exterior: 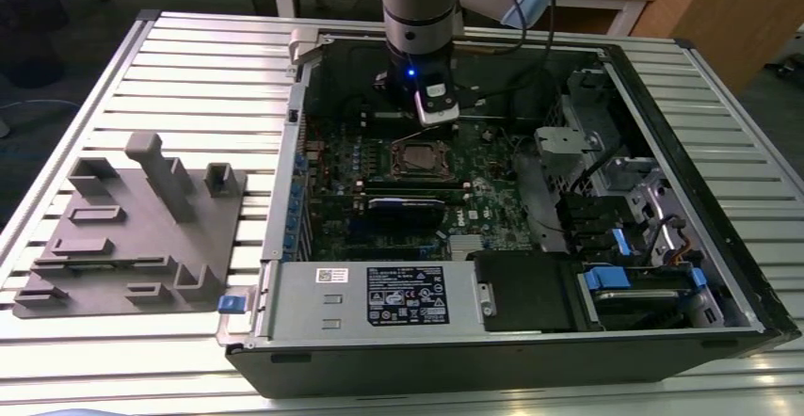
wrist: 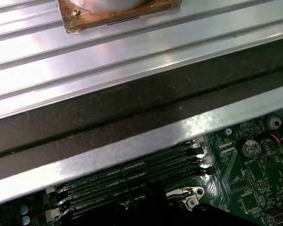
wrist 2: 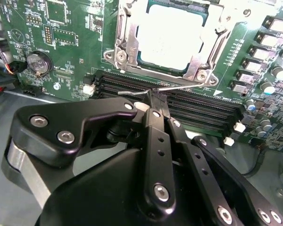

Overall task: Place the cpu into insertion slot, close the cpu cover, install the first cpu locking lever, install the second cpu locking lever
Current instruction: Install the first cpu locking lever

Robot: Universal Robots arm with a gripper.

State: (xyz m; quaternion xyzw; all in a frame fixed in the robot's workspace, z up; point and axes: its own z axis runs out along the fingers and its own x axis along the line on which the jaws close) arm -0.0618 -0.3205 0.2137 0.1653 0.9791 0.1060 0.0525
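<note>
Find the cpu point(wrist 2: 172, 35) seated flat in the slot point(exterior: 399, 158), with the cover point(wrist 2: 126, 37) lying closed over its edges. Locate the gripper point(wrist 2: 158, 98) just beside the slot, on the side of the black memory slots point(wrist 2: 203, 106). Note the fingers point(wrist 2: 153, 113) pressed together, tips touching a thin silvery lever point(wrist 2: 184, 86) running along the cover's edge; cannot tell whether clamped on it. In the exterior view, see the arm point(exterior: 421, 11) standing upright inside the open case point(exterior: 503, 350), gripper over the board next to the slot. Note the grey fixture point(exterior: 126, 228) on the table point(exterior: 188, 68), to the exterior view's left of the case, well apart from the gripper.
</note>
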